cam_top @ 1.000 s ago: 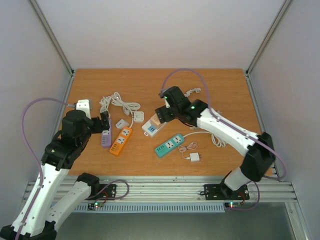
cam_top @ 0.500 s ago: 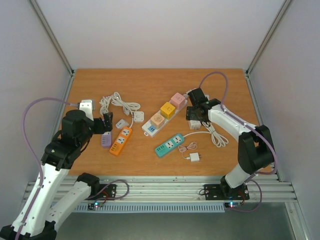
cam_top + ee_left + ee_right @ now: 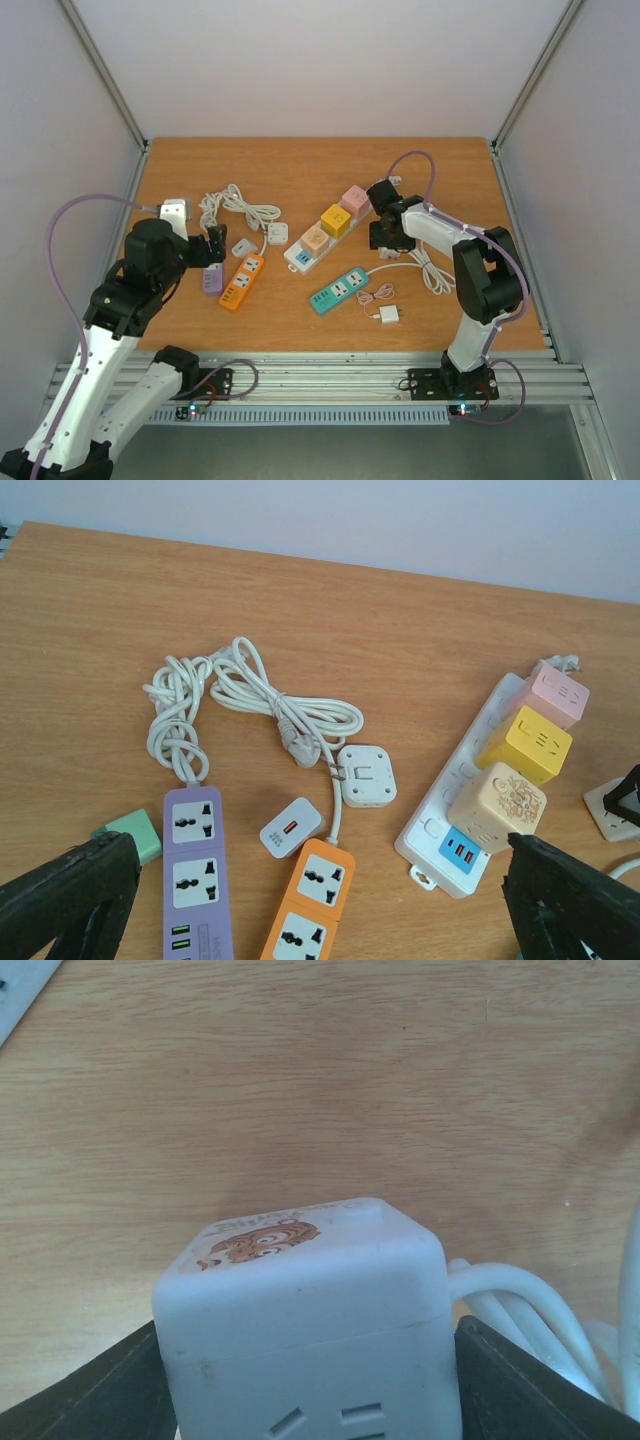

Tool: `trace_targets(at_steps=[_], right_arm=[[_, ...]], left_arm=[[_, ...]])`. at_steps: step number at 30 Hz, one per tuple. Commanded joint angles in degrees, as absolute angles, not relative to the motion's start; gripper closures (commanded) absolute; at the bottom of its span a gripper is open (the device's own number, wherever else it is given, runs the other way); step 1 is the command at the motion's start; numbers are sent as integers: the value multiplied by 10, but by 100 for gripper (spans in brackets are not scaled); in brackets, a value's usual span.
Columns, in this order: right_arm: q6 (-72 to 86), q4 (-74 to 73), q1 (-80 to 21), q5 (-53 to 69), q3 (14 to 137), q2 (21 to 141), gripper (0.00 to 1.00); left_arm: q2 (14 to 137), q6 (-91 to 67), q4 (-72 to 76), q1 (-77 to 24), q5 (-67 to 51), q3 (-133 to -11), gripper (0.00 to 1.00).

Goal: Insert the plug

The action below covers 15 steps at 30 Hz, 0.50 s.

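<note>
Right wrist view, nearest first: the right gripper [image 3: 305, 1395] has one dark finger low on each side of a white cube adapter [image 3: 300, 1330], close against its side walls. Whether the fingers press it yet cannot be told. The cube sits flat on the surface [image 3: 300, 1080], with socket slots on its near face and a small cartoon print at its top edge. A thick white cable [image 3: 520, 1305] lies behind it on the right, and beyond that is bare wood. Its pins are hidden, but this is judged to be the piece meant for plugging in.

Left wrist view: the left gripper [image 3: 315, 905] is spread wide and empty above the near ends of a purple strip [image 3: 195, 860] and an orange strip [image 3: 318, 880]. Past these lie a small white charger [image 3: 291, 827] and a square plug head [image 3: 365, 775] on a coiled cord [image 3: 240, 695]. To the right is a white power strip [image 3: 440, 830] with beige, yellow and pink cubes seated in it.

Top external view: a teal strip [image 3: 340, 290] lies nearer the bases. The right gripper is down at the surface just right of the white strip's far end, and the left gripper is well apart from it.

Progress, as judged: early. The cube is framed for a grasp but not lifted, and nothing is being inserted. Left to do are a firm hold, the lift, the carry to a free socket and the push home. Which socket is meant is not evident.
</note>
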State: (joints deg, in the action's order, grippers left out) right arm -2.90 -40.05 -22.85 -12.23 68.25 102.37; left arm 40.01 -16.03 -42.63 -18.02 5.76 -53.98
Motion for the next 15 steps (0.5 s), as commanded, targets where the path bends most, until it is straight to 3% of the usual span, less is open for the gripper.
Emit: trace_targets(at_steps=[1, 6, 15], right_arm=[[-45, -400, -226, -99, 701, 1032, 34], [-46, -390, -228, -105, 693, 1002, 46], [-70, -319, -241, -13, 649, 870, 46]], left_arm=[[405, -155, -395, -178, 56, -536, 1], [406, -155, -395, -178, 53, -536, 1], [417, -147, -375, -178, -31, -534, 1]])
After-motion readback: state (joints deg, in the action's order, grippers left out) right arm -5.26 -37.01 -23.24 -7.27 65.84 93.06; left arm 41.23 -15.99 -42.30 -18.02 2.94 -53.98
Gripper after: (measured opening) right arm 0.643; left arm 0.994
